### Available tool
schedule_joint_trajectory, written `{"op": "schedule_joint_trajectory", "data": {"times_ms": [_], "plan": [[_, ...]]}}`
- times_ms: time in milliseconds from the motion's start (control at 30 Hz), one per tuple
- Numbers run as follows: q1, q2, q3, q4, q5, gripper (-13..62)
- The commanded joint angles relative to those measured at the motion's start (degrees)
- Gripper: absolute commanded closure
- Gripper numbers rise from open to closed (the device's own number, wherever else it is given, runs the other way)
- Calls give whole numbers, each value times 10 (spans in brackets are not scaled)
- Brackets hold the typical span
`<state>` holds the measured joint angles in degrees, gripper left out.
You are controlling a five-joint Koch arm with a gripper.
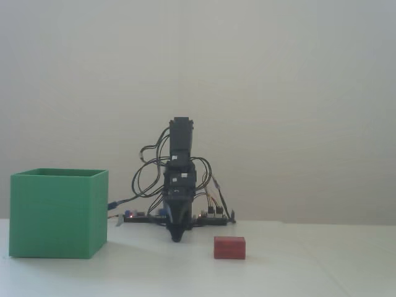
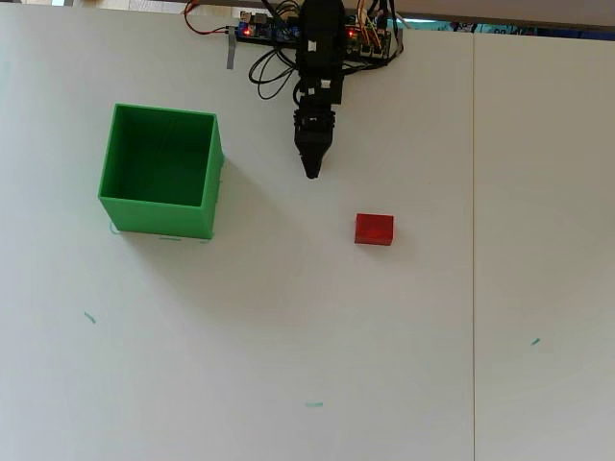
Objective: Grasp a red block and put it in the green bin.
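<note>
The red block (image 2: pixel 374 229) lies flat on the white table, right of centre in the overhead view, and shows low at the front in the fixed view (image 1: pixel 229 247). The green bin (image 2: pixel 160 170) stands at the left with its top open and nothing visible inside; the fixed view shows its side (image 1: pixel 57 213). My gripper (image 2: pixel 311 171) points down near the table, above and left of the block in the overhead view, well apart from it. Its jaws come together in one dark tip (image 1: pixel 177 236) with nothing between them.
The arm's base with circuit boards and looping wires (image 2: pixel 279 34) sits at the table's far edge. A seam (image 2: pixel 473 240) runs down the table right of the block. Small teal marks (image 2: pixel 314 404) dot the near surface.
</note>
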<state>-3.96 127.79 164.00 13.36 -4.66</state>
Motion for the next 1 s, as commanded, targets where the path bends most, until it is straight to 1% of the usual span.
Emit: {"op": "schedule_joint_trajectory", "data": {"times_ms": [0, 100, 200, 267, 333, 400, 567, 633, 733, 800, 967], "plan": [[3, -11, -124, 93, -33, 155], [5, -32, -270, 204, -54, 149], [4, -86, -389, 246, -112, 105], [2, -115, -453, 260, -141, 104], [-13, -147, -525, 332, -197, 104], [-27, -188, -592, 375, -202, 105], [-75, -316, -731, 521, -206, 106], [-98, -352, -767, 588, -205, 105], [-123, -384, -788, 637, -202, 106], [-127, -403, -800, 657, -187, 106], [-127, -425, -826, 739, 8, 103]]}}
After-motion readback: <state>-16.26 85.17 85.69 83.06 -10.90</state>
